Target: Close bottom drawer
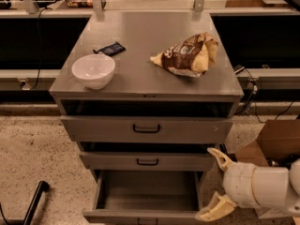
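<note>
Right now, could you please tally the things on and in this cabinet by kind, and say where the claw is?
Drawers: 3 (top drawer, middle drawer, bottom drawer, which is pulled out furthest)
White bowl: 1
Brown snack bag: 1
Dark packet: 1
Total: 6
The claw is open, low beside the bottom drawer's right side.

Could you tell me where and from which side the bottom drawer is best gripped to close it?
I'd take the bottom drawer by its front panel, coming from the front: it stands pulled out, panel facing outward, so a straight push should shut it. The open tool hangs beside its right front corner.
</note>
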`<action>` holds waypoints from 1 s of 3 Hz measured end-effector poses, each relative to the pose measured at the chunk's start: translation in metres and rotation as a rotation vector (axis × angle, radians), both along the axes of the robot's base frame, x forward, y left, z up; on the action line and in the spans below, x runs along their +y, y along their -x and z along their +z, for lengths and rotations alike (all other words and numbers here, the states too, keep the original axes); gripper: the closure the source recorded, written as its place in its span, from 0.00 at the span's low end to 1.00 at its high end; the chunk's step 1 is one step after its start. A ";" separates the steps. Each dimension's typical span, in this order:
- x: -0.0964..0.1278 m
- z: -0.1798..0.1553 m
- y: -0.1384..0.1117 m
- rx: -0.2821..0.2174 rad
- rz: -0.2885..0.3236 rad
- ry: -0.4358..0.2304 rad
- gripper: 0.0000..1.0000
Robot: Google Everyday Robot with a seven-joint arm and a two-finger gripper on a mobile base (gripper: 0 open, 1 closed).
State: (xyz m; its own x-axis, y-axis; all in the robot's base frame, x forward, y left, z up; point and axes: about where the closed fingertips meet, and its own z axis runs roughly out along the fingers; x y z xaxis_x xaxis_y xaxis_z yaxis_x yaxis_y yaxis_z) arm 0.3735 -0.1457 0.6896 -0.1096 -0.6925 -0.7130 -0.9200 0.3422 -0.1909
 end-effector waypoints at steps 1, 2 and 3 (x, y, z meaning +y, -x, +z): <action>-0.028 -0.051 0.005 -0.054 0.038 -0.067 0.00; -0.021 -0.084 0.009 -0.069 0.092 -0.122 0.00; -0.021 -0.085 0.009 -0.069 0.092 -0.123 0.00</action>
